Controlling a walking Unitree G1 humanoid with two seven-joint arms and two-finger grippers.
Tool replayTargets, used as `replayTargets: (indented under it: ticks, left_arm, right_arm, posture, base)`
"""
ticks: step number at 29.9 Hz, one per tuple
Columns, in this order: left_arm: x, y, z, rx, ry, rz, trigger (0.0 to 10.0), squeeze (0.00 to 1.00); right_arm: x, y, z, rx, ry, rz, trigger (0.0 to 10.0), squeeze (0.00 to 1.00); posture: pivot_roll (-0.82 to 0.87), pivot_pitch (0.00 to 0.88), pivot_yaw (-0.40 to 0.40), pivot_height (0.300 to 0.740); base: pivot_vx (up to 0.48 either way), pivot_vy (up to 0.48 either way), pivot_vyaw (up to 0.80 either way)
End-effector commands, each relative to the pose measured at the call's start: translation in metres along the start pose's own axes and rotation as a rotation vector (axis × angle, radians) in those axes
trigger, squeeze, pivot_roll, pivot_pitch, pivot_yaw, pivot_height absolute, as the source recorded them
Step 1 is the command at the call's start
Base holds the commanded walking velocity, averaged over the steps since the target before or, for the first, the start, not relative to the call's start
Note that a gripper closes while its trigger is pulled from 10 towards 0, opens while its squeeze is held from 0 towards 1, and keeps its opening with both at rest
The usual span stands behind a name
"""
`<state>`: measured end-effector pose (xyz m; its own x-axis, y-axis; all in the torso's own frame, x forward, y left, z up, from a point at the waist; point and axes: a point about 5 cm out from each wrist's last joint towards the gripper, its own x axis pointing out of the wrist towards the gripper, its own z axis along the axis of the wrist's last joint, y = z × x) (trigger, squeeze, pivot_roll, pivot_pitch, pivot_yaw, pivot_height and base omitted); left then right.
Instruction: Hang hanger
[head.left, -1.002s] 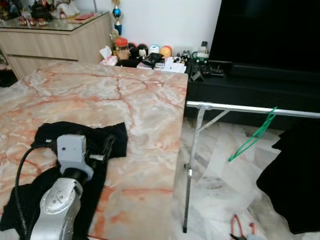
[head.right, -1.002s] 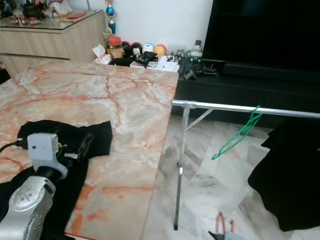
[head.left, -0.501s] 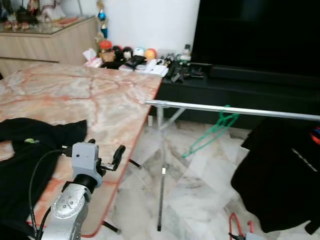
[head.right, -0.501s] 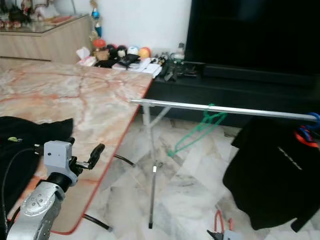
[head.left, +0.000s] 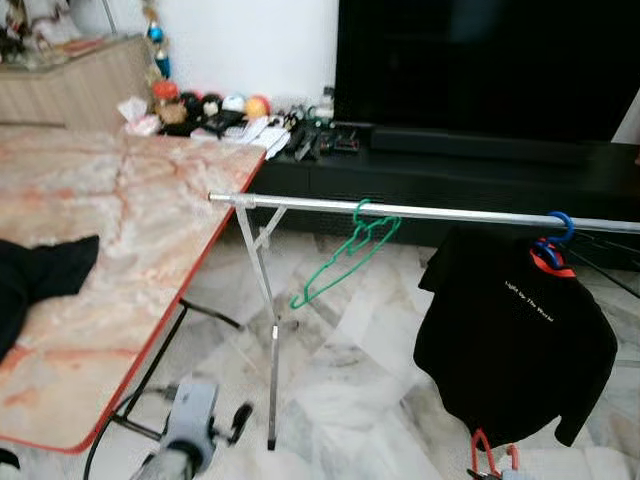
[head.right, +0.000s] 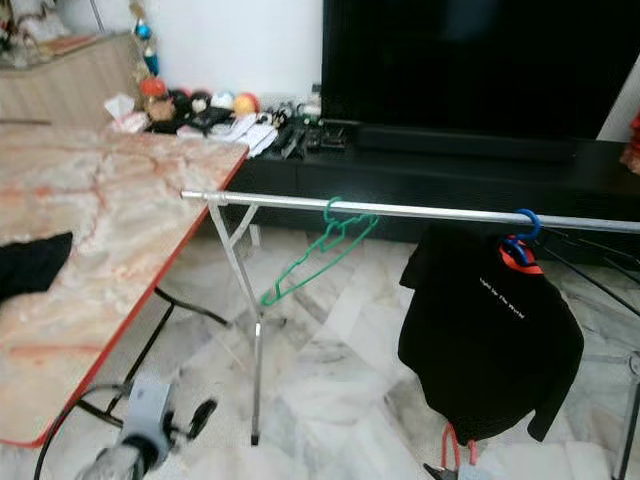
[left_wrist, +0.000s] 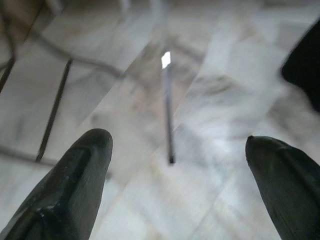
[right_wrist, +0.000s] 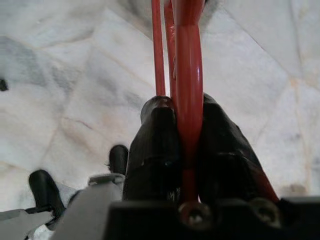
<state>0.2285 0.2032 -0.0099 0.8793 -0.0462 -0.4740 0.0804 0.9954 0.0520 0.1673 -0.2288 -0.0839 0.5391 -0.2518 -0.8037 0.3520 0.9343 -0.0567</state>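
red hanger (right_wrist: 189, 75) — black right gripper (right_wrist: 187, 145) | green hanger (head.left: 345, 255) | black shirt (head.left: 510, 350) — white print

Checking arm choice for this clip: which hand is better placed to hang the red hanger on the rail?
Right. The right hand already grips the red hanger, below the rail. The left hand is open and holds nothing.

White marble floor (head.left: 360, 370), marble-topped table (head.left: 90, 230), black TV (head.left: 480, 60), perhaps a wooden sideboard (head.left: 70, 70) behind.
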Motion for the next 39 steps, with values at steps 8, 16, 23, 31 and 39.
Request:
replayTargets:
  ticks: [8, 16, 23, 31, 39]
  left_arm:
    - [-0.015, 0.014, -0.075, -0.034, 0.332, 0.048, 10.0, 0.0]
    - [-0.02, 0.007, -0.093, -0.152, 0.41, 0.131, 10.0, 0.0]
    - [-0.014, 0.001, -0.088, -0.17, 0.393, 0.126, 10.0, 0.0]
    - [-0.014, 0.0, -0.089, -0.177, 0.395, 0.125, 10.0, 0.0]
    - [-0.016, -0.001, -0.092, -0.163, 0.403, 0.109, 10.0, 0.0]
  right_arm:
    - [0.0, 0.007, 0.0, -0.005, -0.002, 0.026, 10.0, 0.0]
    - [0.0, 0.006, 0.002, -0.022, -0.022, 0.052, 10.0, 0.0]
    - [0.001, 0.004, 0.005, -0.048, -0.021, 0.058, 10.0, 0.0]
    - [0.001, 0.003, 0.006, -0.058, -0.022, 0.066, 10.0, 0.0]
    - [0.001, 0.005, 0.008, -0.072, -0.023, 0.083, 10.0, 0.0]
  posture:
    - [0.08, 0.022, -0.017, 0.74]
    - [0.05, 0.009, -0.017, 0.74]
    - [0.07, 0.0, -0.032, 0.74]
    - [0.08, 0.0, -0.034, 0.74]
    - [0.09, 0.0, -0.041, 0.74]
  base:
    - [0.0, 0.0, 0.0]
    - [0.0, 0.0, 0.0]
    - [0.0, 0.0, 0.0]
    - [0.228, 0.0, 0.0]
    - [0.265, 0.0, 0.0]
